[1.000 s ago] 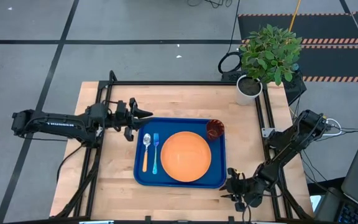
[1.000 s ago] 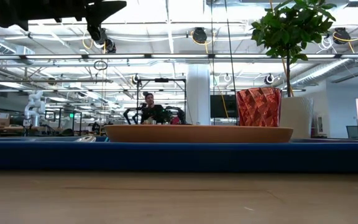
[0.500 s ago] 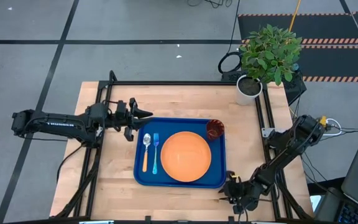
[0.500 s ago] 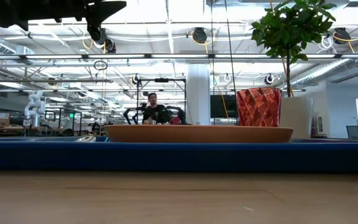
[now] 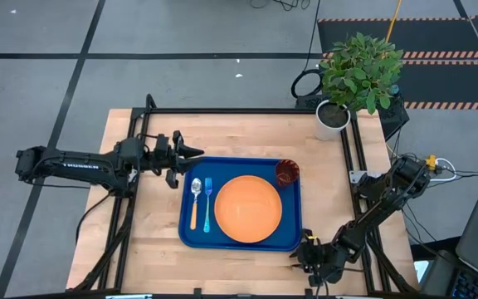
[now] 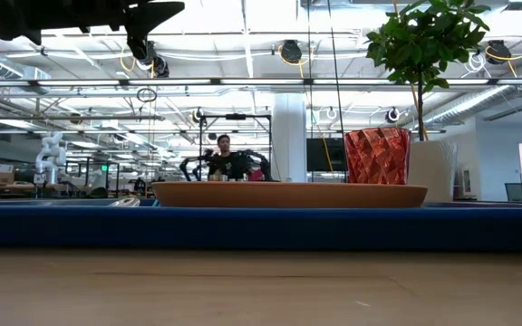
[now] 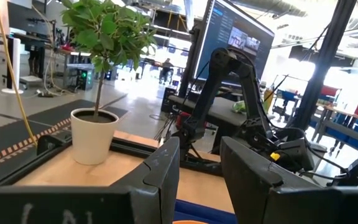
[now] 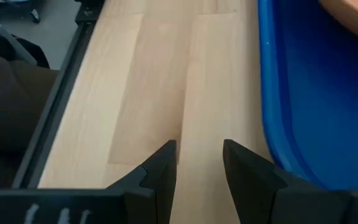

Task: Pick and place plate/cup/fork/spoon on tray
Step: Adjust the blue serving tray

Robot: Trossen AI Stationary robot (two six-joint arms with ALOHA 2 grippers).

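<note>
- In the high view the tray (image 5: pixel 240 203) lies in the middle of the frame, on the wooden table (image 5: pixel 156 241), and all four pieces of tableware are on it.
- The plate (image 5: pixel 248 208) fills the centre of the tray.
- The cup (image 5: pixel 286 173) stands in the upper right corner of the tray, just beside the plate's rim; in the low view it rises upright behind the plate.
- The spoon (image 5: pixel 195 202) and the fork (image 5: pixel 207 203) lie side by side on the left part of the tray, the spoon more to the left, both apart from the plate.
- The left gripper (image 5: pixel 191 152) is above the upper left corner of the tray, held high over the table; its fingers (image 7: pixel 163 170) stand a little apart and hold nothing.
- The right gripper (image 5: pixel 299 257) is low at the lower right corner of the tray, over bare wood; its fingers (image 8: pixel 160 167) are also a little apart, with nothing between them.
- A potted plant (image 5: pixel 347 79) stands at the upper right corner of the table.
- In the low view a person (image 6: pixel 224 159) shows far back in the room.
</note>
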